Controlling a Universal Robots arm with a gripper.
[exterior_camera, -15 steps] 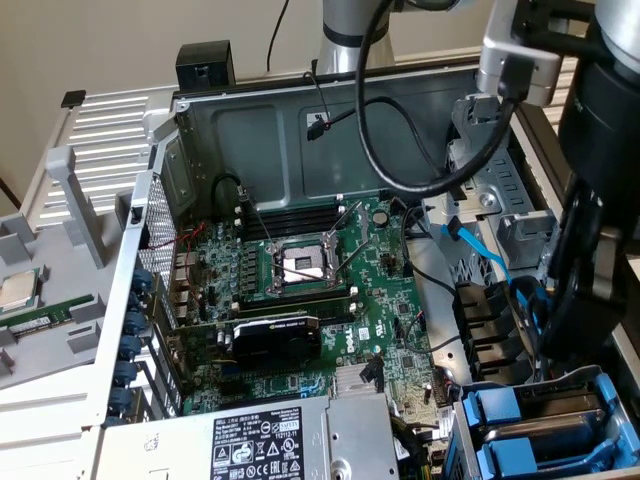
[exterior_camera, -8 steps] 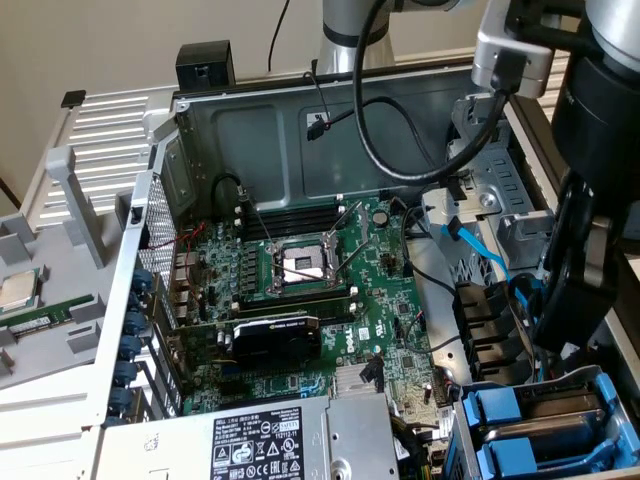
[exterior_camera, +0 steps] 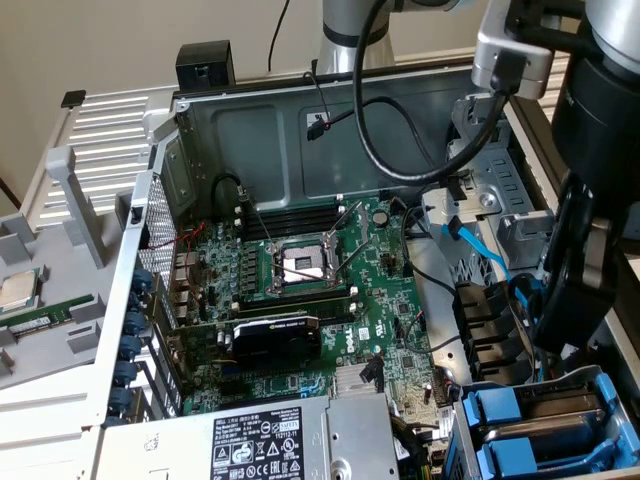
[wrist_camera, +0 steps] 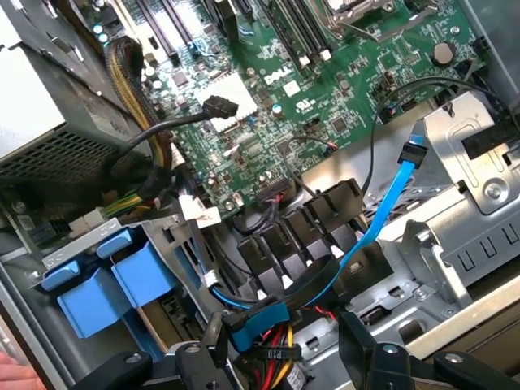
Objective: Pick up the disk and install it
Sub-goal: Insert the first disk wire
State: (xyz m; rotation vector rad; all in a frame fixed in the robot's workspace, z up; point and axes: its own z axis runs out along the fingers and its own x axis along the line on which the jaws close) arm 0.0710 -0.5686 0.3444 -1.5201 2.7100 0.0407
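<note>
My gripper (exterior_camera: 548,335) hangs over the right side of the open computer case, just above the drive cage (exterior_camera: 470,425). Its two dark fingers (wrist_camera: 203,366) stand wide apart, open, with only loose cables beneath them. Bright blue plastic carriers (exterior_camera: 520,415) (wrist_camera: 106,284) sit side by side in the cage, near the gripper. The disk's labelled face is hidden, and I cannot tell whether a disk lies in those carriers.
A blue SATA cable (wrist_camera: 386,207) and red, yellow and black wires (wrist_camera: 272,357) run right under the fingers. The green motherboard (exterior_camera: 300,290) with its CPU socket (exterior_camera: 300,265) fills the case. The power supply (exterior_camera: 260,445) is in front, and a metal bracket (wrist_camera: 463,187) stands beside the cage.
</note>
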